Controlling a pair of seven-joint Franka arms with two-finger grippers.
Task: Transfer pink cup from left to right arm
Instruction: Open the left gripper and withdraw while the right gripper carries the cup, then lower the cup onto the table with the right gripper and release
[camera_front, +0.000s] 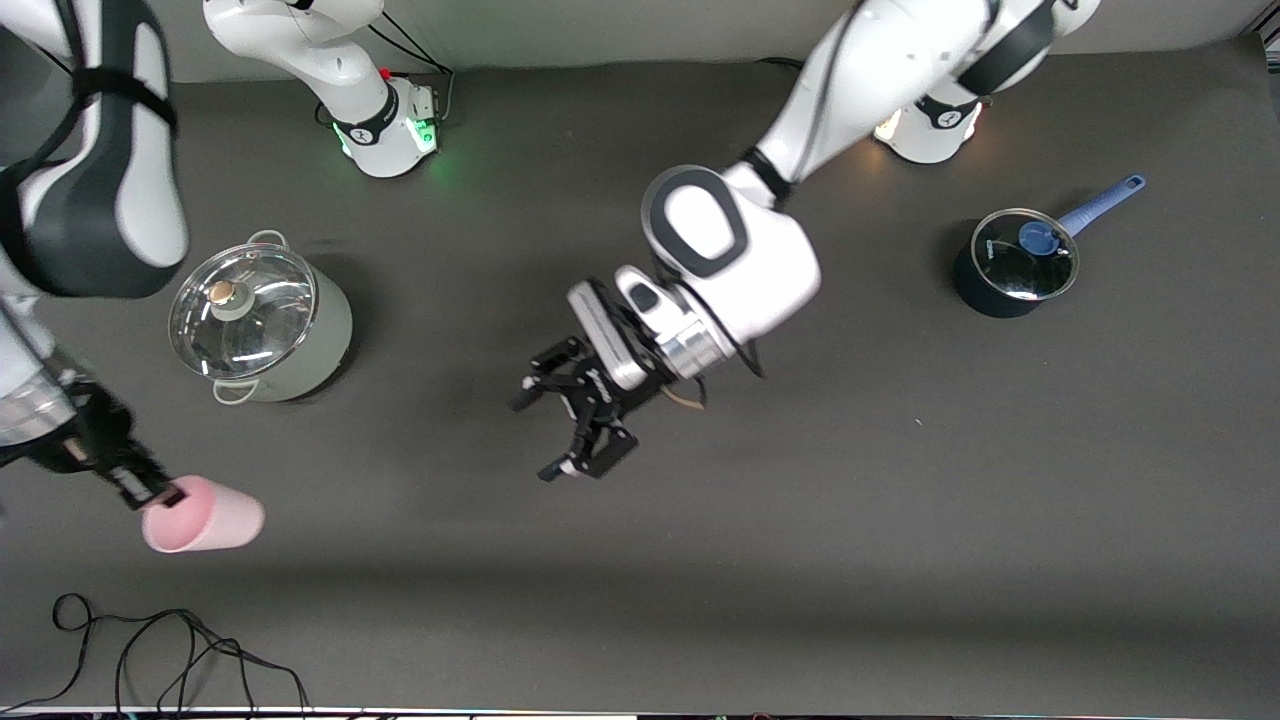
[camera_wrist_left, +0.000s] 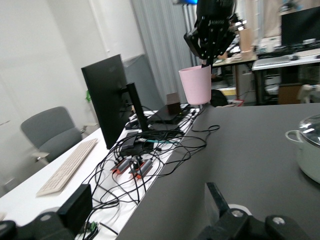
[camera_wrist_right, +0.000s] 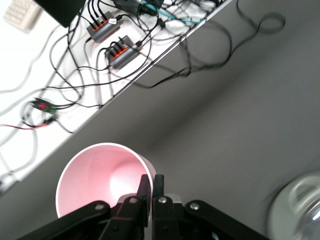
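Observation:
The pink cup (camera_front: 205, 515) hangs from my right gripper (camera_front: 160, 492), which is shut on the cup's rim, one finger inside and one outside. It is held over the table at the right arm's end, close to the front edge. In the right wrist view the cup's open mouth (camera_wrist_right: 95, 180) shows beside the pinched fingers (camera_wrist_right: 159, 192). The left wrist view shows the cup (camera_wrist_left: 196, 85) upright under the right gripper (camera_wrist_left: 206, 61). My left gripper (camera_front: 537, 433) is open and empty over the middle of the table, apart from the cup; both of its fingers (camera_wrist_left: 216, 200) show in the left wrist view.
A grey-green pot with a glass lid (camera_front: 262, 322) stands farther from the front camera than the cup. A dark saucepan with a blue handle (camera_front: 1015, 262) stands on the left arm's side of the table. A black cable (camera_front: 150, 650) lies along the front edge.

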